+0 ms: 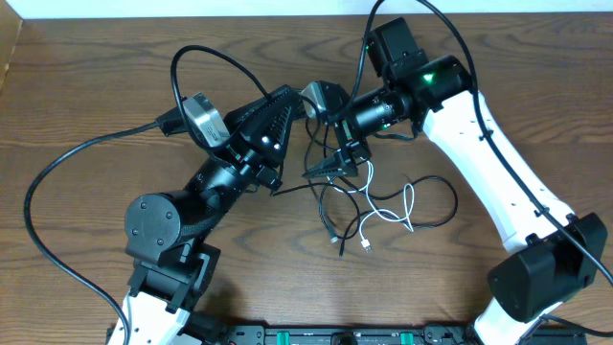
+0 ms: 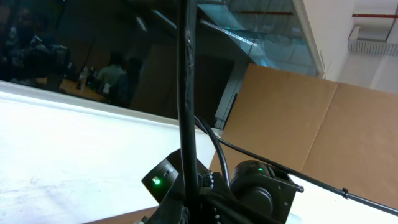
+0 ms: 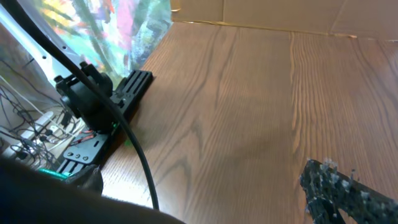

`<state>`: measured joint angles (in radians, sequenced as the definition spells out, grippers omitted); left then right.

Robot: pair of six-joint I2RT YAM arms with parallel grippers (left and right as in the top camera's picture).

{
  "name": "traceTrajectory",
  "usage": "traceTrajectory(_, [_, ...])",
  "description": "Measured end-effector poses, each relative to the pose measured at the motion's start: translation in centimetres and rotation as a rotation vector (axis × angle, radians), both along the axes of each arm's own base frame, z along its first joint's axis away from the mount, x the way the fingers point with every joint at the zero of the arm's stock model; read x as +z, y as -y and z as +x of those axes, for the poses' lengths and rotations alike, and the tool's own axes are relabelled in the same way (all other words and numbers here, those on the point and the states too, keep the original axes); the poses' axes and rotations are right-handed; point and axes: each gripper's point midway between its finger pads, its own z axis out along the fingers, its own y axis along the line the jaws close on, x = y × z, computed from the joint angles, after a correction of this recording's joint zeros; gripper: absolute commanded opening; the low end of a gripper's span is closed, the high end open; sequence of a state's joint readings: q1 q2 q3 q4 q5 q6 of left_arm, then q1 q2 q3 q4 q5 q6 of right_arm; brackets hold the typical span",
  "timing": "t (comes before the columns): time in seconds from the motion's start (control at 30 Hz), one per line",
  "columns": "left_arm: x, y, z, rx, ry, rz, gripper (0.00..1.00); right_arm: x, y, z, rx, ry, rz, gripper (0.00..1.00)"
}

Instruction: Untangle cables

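The wooden bench (image 1: 77, 96) fills the overhead view, and both arms reach over it toward the upper middle. The right arm (image 1: 498, 163), white along its long link, rises from the lower right corner and bends back leftward. The left arm (image 1: 192, 206), mostly black, climbs from the lower left toward the centre. Thick black wires (image 1: 57, 172) loop from the arms across the left part of the bench. The left gripper (image 1: 287, 99) points up and to the right, close to the right arm's wrist. It is shut; its own camera looks upward at a window and cardboard, with only a thick black wire (image 2: 186, 93) crossing the view. The right gripper (image 1: 330, 167) points left and downward, right at the top edge of the cables (image 1: 383, 206). The overhead view is too dark there to show its opening or whether it holds a strand. The right wrist view shows only one studded finger (image 3: 339, 190) above bare bench. The cables lie in a loose tangle on the bench below the right gripper, between the two arms. Black strands (image 1: 441, 206) loop out to the right, and the white cable (image 1: 410, 203) winds through them. Its small plug (image 1: 367, 247) rests at the lower edge of the tangle, near a black plug (image 1: 332, 238).
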<state>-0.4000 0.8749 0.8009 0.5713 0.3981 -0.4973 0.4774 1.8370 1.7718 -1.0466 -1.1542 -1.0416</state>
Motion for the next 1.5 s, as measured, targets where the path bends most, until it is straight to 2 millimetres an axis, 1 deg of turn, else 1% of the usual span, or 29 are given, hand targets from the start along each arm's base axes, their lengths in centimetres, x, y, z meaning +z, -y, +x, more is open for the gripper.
traceTrajectory(0.07, [0.0,0.0,0.0,0.0,0.0,0.0,0.07,0.1,-0.4,-0.3,0.013,0.008,0.006,0.99])
traceTrajectory(0.27, [0.0,0.0,0.0,0.0,0.001,0.0,0.08,0.3,-2.4,-2.4,0.084,0.025,0.02,0.99])
traceTrajectory(0.4, [0.0,-0.1,0.0,0.004,0.004,0.004,0.07,0.3,-3.1,-3.4,0.111,0.027,0.021,0.99])
traceTrajectory(0.47, [0.0,-0.4,0.3,0.018,0.006,0.005,0.07,0.3,-3.3,-3.6,0.118,0.027,0.022,0.99])
traceTrajectory(0.67, [0.1,-1.7,1.0,0.065,0.01,0.003,0.08,0.3,-3.4,-3.7,0.119,0.029,0.022,0.98])
traceTrajectory(0.77, [0.5,-2.1,1.0,0.076,0.025,-0.003,0.07,0.3,-3.4,-3.6,0.12,0.032,0.024,0.92])
traceTrajectory(0.87, [1.1,-2.2,0.8,0.078,0.053,-0.014,0.07,0.3,-3.4,-3.6,0.119,0.033,0.025,0.89])
traceTrajectory(1.1, [2.3,-2.5,0.1,0.076,0.104,-0.039,0.07,0.3,-3.4,-3.6,0.119,0.034,0.025,0.88])
traceTrajectory(1.3, [3.1,-2.6,-0.3,0.077,0.136,-0.052,0.07,0.3,-3.4,-3.6,0.12,0.033,0.025,0.79])
traceTrajectory(1.4, [3.2,-2.7,-0.4,0.076,0.144,-0.055,0.07,0.3,-3.4,-3.6,0.12,0.033,0.025,0.79])
traceTrajectory(1.5, [3.5,-2.8,-0.6,0.077,0.157,-0.06,0.07,0.3,-3.5,-3.8,0.125,0.033,0.025,0.8])
